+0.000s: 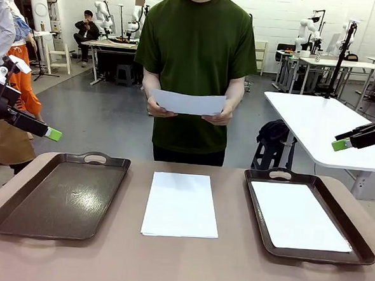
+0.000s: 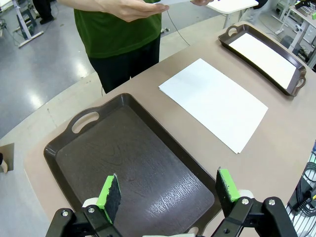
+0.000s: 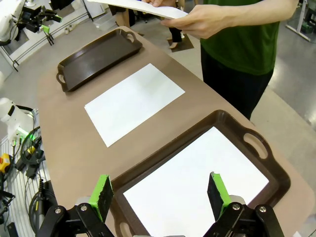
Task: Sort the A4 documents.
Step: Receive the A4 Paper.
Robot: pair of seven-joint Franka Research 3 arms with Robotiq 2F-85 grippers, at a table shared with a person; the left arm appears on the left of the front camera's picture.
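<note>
A stack of white A4 documents [image 1: 181,204] lies in the middle of the brown table between two dark brown trays; it also shows in the left wrist view [image 2: 213,101] and the right wrist view [image 3: 133,101]. Another white sheet [image 1: 297,215] lies in the right tray [image 1: 255,202], seen close below my right gripper [image 3: 160,193]. The left tray [image 1: 17,214] is bare, under my left gripper [image 2: 170,194]. The person across the table holds one sheet [image 1: 188,103] in both hands at waist height. Both grippers hover above the table's sides, open and holding nothing: left gripper [image 1: 54,133], right gripper [image 1: 340,145].
The person [image 1: 196,58] stands at the far edge, centred. A white table [image 1: 328,123] and a black bag stand behind at the right. Cables [image 3: 22,148] hang off the table's near side. Bare tabletop [image 1: 180,267] runs along the near edge.
</note>
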